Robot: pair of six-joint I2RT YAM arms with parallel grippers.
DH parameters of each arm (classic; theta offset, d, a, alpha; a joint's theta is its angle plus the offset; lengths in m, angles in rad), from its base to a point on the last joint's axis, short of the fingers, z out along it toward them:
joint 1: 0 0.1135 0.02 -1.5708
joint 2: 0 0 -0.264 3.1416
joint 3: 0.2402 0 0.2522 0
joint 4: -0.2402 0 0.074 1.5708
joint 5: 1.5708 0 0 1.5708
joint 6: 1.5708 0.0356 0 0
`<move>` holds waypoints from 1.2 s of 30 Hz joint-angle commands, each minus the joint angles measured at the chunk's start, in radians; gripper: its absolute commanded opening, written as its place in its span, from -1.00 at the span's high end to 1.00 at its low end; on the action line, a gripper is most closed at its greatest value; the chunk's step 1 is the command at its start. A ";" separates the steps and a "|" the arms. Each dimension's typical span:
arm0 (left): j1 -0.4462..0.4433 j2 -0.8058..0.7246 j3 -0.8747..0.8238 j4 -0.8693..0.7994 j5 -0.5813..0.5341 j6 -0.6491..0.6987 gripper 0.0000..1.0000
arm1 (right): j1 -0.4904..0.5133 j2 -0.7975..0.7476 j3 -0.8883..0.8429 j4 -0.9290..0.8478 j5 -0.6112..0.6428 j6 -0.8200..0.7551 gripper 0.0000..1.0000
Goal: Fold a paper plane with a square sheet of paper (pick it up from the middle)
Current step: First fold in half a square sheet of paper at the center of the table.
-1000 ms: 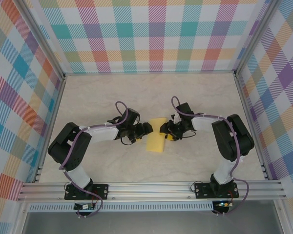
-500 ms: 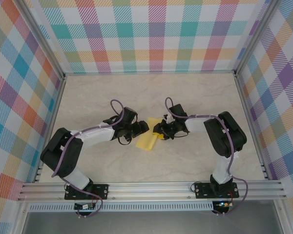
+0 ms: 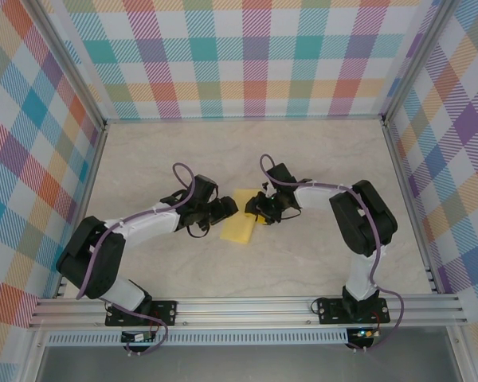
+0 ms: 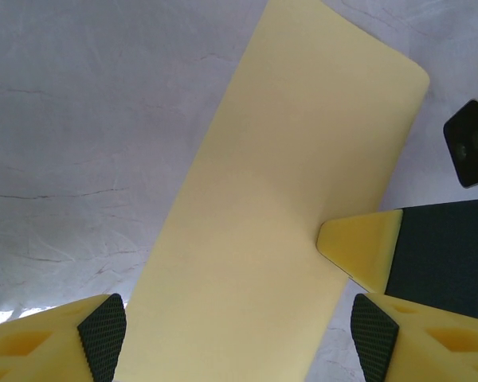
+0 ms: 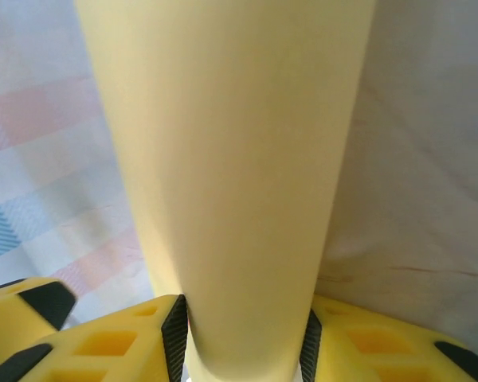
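The square sheet of paper (image 3: 237, 221) is a folded yellow strip on the table between the two arms. My right gripper (image 3: 256, 212) holds its right edge. In the right wrist view the sheet (image 5: 231, 159) curves up between the black pads (image 5: 175, 334), and the gripper (image 5: 243, 344) is part open around it. My left gripper (image 3: 228, 209) stands at the sheet's left side. In the left wrist view it (image 4: 239, 344) is open, its pads (image 4: 103, 338) wide apart on either side of the strip (image 4: 279, 207), while a yellow finger of the right gripper (image 4: 360, 243) touches the strip's right edge.
The pale marble table top (image 3: 183, 151) is ringed by an aluminium frame (image 3: 247, 306) and plaid walls. The two arm bases sit at the near rail.
Both grippers have moved left and farther from the bases. The sheet went with the right gripper and now lies tilted, further left than a second ago.
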 commanded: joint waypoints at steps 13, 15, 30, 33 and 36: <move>0.010 0.033 0.003 0.038 0.062 0.006 -0.53 | -0.006 -0.068 0.029 -0.189 0.134 -0.068 0.12; 0.010 0.033 0.003 0.035 0.060 0.007 -0.53 | -0.006 -0.075 0.023 -0.197 0.150 -0.065 0.13; 0.010 0.044 0.017 0.027 0.060 0.010 -0.53 | -0.009 -0.053 0.023 -0.234 0.196 -0.028 0.15; 0.011 0.045 0.017 0.027 0.057 0.009 -0.52 | -0.009 -0.043 0.020 -0.208 0.168 -0.027 0.15; 0.010 0.048 0.020 0.028 0.062 0.009 -0.52 | -0.006 -0.034 0.030 -0.185 0.133 -0.047 0.15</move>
